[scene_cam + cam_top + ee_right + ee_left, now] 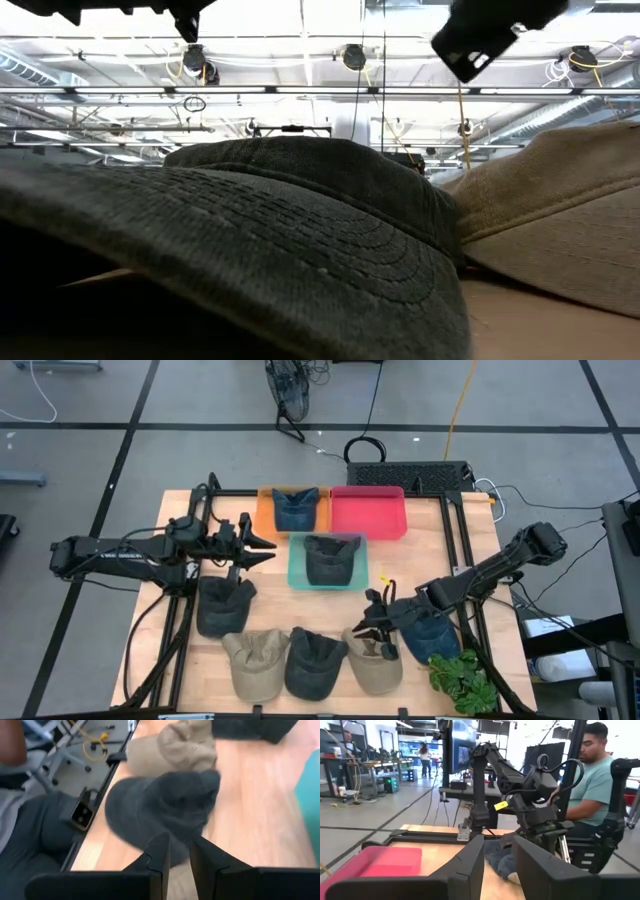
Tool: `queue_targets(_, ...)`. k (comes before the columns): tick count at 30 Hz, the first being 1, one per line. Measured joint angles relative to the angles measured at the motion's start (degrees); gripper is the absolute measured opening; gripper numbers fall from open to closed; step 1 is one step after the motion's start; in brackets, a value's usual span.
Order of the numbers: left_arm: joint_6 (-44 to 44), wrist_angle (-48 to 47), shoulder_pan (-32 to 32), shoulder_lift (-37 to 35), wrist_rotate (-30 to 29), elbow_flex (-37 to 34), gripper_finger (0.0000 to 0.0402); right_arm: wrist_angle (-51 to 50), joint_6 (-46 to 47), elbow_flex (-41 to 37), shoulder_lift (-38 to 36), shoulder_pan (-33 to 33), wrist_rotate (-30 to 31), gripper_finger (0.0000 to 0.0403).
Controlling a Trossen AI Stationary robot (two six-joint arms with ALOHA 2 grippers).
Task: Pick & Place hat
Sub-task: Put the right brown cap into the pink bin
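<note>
Orange bin [266,510] holding a blue hat [295,508], teal bin [298,565] a dark hat [331,557], red bin [368,513] bare; right gripper [381,622] at four o'clock, empty fingers nearly together above blurred grey hat [165,810]; left gripper [262,545] narrowly parted, empty.

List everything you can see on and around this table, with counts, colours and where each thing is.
Trays: three at the table's far edge; orange, pink, teal.
Hats in trays: two; blue in orange, dark in teal.
Loose hats: five near the front; dark, tan, dark, tan, blue, all lying on the wood.
Plant: one, green, front right corner.
Person: one, teal shirt, seated beyond the table.
Left gripper: beside the orange tray, empty.
Right gripper: over the front hats, empty.
</note>
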Motion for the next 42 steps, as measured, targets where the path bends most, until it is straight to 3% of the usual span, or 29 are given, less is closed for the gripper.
queue_targets(12, 1.35, -1.61, -0.77, 0.09, -1.02, 0.00, 0.0111, -9.54, 7.98, -0.13, 0.57, 7.48, -0.16, 0.0054)
queue_targets(25, 0.33, -4.19, -0.78, 0.16, -1.34, 0.00, 0.0111, -8.70, 16.11, -3.43, 0.52, 11.09, 0.49, 0.0141)
queue_targets(31, 0.30, -4.55, -0.78, 0.16, -5.04, 0.00, 0.0111, -0.24, 16.15, -9.57, 0.52, 11.09, 0.61, 0.0130)
queue_targets(42, 0.54, -5.83, -0.76, 0.16, -5.61, 0.00, 0.0111, 0.43, 14.37, -10.08, 0.52, 11.80, 1.59, 0.0087)
